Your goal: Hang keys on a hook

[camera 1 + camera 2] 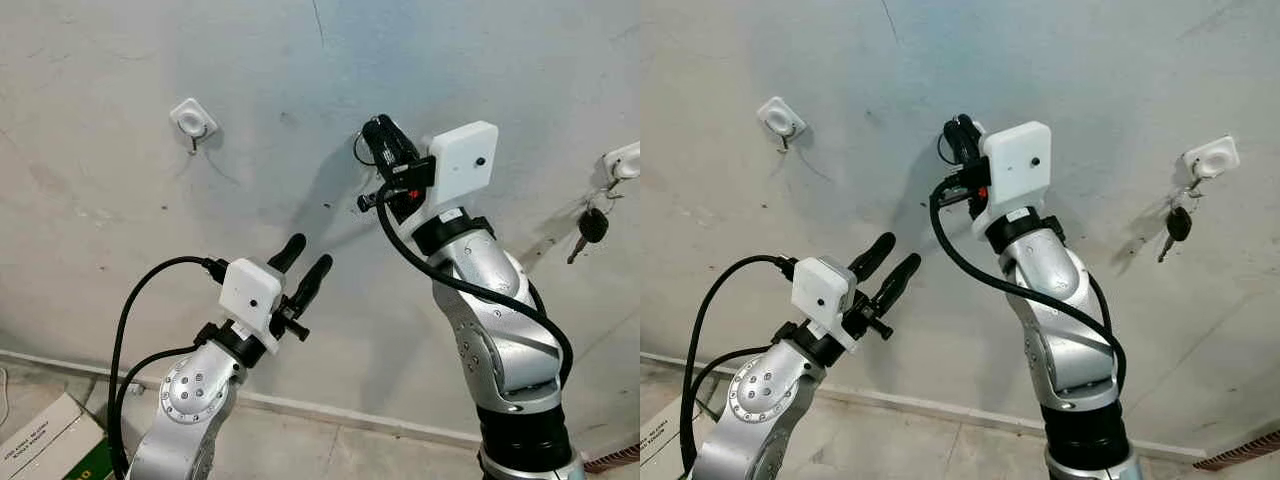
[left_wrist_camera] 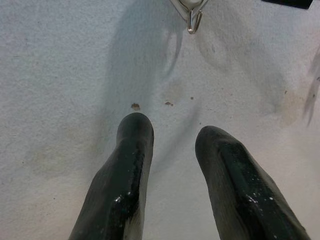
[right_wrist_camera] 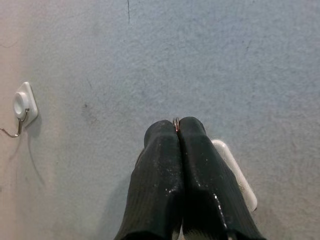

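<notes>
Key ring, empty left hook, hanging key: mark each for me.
key ring (image 3: 176,123), right wrist view, sliver between the fingertips
empty left hook (image 1: 194,121), left eye view, white base
hanging key (image 1: 1178,224), right eye view, black head

A rough, pale grey plaster wall carries a white plastic stick-on hook with a metal prong at upper left, and another white hook at far right, where a black-headed key hangs.
</notes>
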Available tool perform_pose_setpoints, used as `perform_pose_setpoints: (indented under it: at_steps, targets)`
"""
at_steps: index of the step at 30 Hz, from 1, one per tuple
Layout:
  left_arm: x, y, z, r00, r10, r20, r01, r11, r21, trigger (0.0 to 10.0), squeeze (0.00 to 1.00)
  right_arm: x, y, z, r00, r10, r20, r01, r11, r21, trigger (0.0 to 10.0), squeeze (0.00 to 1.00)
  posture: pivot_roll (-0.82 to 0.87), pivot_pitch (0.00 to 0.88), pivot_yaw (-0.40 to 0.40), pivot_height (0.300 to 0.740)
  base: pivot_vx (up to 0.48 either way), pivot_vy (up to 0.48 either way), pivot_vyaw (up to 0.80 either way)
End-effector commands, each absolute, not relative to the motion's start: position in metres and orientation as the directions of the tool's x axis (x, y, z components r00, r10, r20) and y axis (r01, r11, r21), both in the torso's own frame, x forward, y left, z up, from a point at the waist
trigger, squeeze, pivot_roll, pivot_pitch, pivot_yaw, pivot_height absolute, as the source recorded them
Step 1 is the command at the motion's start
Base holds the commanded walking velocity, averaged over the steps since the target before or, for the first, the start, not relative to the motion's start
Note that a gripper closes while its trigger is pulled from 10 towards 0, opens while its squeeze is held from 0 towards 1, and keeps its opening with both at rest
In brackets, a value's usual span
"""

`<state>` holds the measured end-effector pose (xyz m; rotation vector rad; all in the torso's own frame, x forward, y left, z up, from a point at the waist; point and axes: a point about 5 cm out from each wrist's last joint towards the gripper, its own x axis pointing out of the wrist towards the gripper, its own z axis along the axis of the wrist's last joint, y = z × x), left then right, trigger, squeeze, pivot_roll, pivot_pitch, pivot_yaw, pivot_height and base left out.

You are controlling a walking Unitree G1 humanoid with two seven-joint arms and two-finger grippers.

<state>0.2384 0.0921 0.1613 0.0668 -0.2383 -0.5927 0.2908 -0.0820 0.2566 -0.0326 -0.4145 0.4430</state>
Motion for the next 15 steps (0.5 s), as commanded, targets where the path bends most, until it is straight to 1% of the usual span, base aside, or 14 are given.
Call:
perform_pose_setpoints:
  at_steps: [1,5,15]
  targets:
    - [0.237,0.092,0.163,0.798,-0.566,0.208,0.546,0.825,0.147,10.0,0.0,0.288,-0.08,0.252,0.82,0.436,0.37,-0.426,0.898,-0.115,10.0,0.0,-0.05,0.075,0.003,0.74,0.0,0.0,0.0]
    - [0.237,0.093,0.162,0.801,-0.563,0.205,0.545,0.826,0.144,10.0,0.0,0.285,-0.08,0.248,0.824,0.438,0.36,-0.426,0.897,-0.116,10.0,0.0,-0.05,0.076,0.004,0.74,0.0,0.0,0.0]
    - [0.238,0.093,0.162,0.8,-0.565,0.203,0.545,0.825,0.15,10.0,0.0,0.28,-0.093,0.234,0.854,0.408,0.323,-0.386,0.913,-0.131,10.0,0.0,-0.05,0.073,0.008,0.74,0.0,0.0,0.0]
